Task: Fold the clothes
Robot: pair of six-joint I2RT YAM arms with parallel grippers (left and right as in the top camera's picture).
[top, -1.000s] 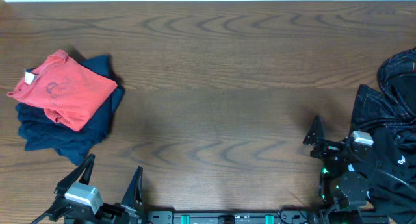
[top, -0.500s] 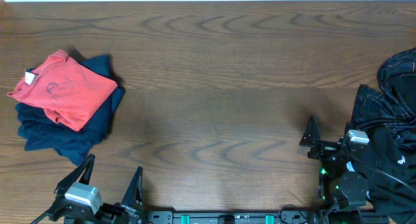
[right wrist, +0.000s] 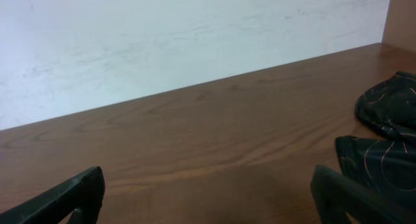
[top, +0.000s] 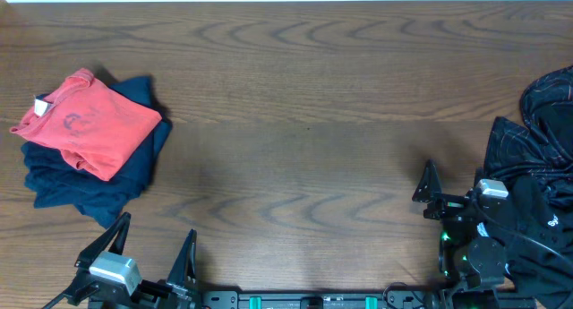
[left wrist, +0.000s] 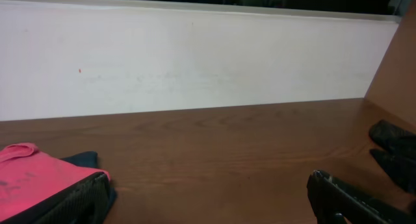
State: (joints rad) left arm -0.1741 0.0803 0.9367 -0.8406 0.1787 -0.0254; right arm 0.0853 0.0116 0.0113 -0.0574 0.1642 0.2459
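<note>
The clothes lie in two heaps. At the left, a folded coral-red T-shirt (top: 85,123) rests on a navy blue garment (top: 89,179). At the right edge sits a rumpled pile of black clothes (top: 537,157). My left gripper (top: 152,242) is open near the front edge, below the coral stack, with nothing between its fingers. In the left wrist view the coral T-shirt (left wrist: 26,178) shows just beyond my left finger. My right gripper (top: 463,176) is open beside the black pile. In the right wrist view the black clothes (right wrist: 380,139) lie against the right finger (right wrist: 344,195).
The brown wooden table (top: 304,121) stretches between the two heaps. A white wall (left wrist: 195,62) runs along its far edge. Arm bases and cables (top: 313,300) line the front edge.
My right gripper has shifted slightly to the left, still open. The left gripper and the clothes have not moved.
</note>
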